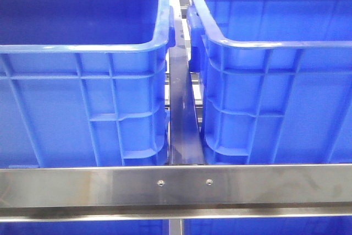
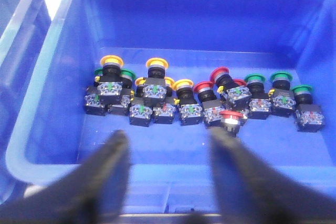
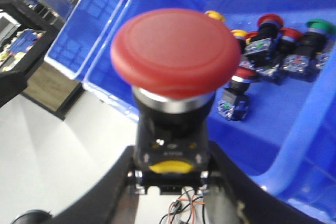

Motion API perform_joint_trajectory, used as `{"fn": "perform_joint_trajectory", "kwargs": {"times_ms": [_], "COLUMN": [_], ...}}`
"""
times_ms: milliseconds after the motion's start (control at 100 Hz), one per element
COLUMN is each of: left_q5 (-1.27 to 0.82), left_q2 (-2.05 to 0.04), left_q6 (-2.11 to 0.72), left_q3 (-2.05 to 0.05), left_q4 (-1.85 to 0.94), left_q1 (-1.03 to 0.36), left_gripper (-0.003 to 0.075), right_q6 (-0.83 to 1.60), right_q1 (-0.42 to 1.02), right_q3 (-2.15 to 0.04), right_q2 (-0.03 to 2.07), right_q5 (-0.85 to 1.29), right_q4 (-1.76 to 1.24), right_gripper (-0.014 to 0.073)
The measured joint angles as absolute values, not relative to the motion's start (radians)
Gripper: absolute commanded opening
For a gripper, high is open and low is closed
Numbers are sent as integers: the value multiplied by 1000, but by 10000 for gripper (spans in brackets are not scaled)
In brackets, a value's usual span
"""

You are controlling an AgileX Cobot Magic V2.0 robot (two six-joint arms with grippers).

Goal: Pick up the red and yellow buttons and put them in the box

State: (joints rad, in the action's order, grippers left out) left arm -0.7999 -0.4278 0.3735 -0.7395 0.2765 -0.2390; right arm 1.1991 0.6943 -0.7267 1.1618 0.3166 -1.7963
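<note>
Right gripper [image 3: 170, 182] has its jaws pinched on the black body of a red button [image 3: 176, 51], mushroom cap filling the middle of the right wrist frame, lifted clear above the blue bin [image 3: 294, 145] whose leftover buttons [image 3: 273, 51] sit at upper right. Left gripper [image 2: 170, 174] hangs with jaws spread and empty at the bottom of its frame, above the cluster of buttons [image 2: 199, 98] strung across the middle of the bin floor [image 2: 157, 150]: yellow caps left, red centre, green right.

So, by my read, this is the carry step: one red in hand, next move is swinging it over the target box and letting go.

Trouble is, the front view gives only two bin walls [image 1: 82, 108] and a steel rail [image 1: 176, 185]; the box itself I can't identify, and the arms are cropped at the top edge.
</note>
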Motion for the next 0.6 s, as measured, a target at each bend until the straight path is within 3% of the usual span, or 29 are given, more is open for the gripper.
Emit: {"fn": "perform_joint_trajectory", "kwargs": {"times_ms": [90,350,600], "left_q5": [-802,-803,-803], "left_q2": [-410,-403,-403], "left_q6": [374,374,374], "left_q3": [-733,-733,-733], "left_q4": [279,285,290], "left_q1": [-239,-239,-239], "left_gripper": [-22,-19,-19], "right_q6": [1199,1149,1083], "right_q1": [685,549,255], "right_q3": [-727,-727,-727], "right_q2": [1162,1162,1162], "right_q5": [299,293,402], "right_q4": [-1800,-1803,-1803], "right_gripper": [54,54,54]}}
